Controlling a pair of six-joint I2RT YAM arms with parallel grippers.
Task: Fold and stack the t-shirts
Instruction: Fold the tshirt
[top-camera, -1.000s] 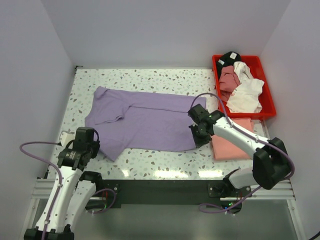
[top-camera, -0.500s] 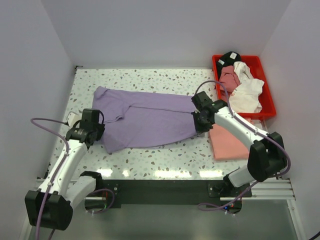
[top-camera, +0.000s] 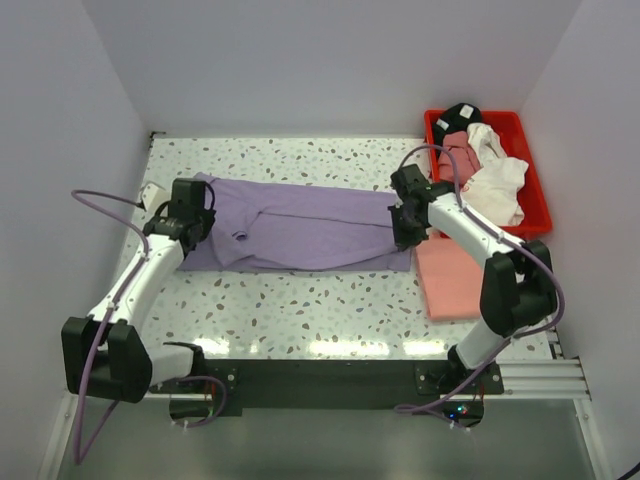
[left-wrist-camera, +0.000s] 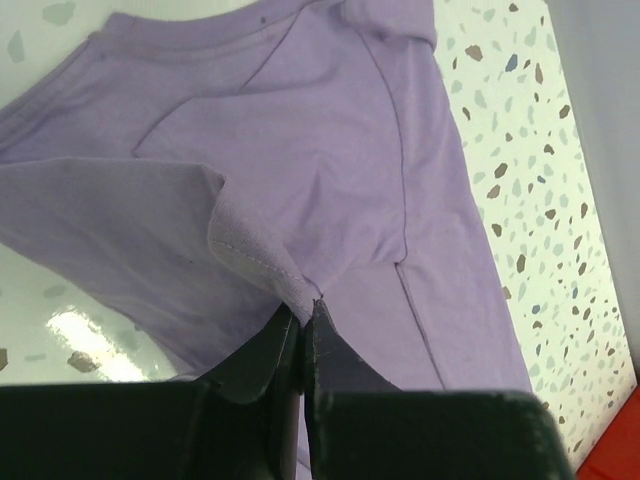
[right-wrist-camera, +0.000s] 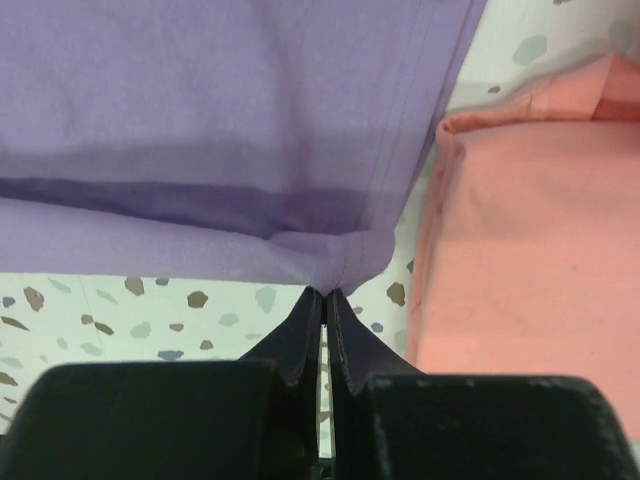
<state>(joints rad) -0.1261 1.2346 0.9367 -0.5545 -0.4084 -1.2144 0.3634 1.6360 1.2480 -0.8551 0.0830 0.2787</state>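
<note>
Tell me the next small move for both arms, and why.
Probably lower both and let go: the left end effector and right end effector each pinch an edge of the purple shirt, partly carried over toward its far half.

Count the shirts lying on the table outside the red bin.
2: the lavender shirt spread across the table, and the folded salmon shirt right of it. More are heaped in the red bin, some possibly hidden.
</note>
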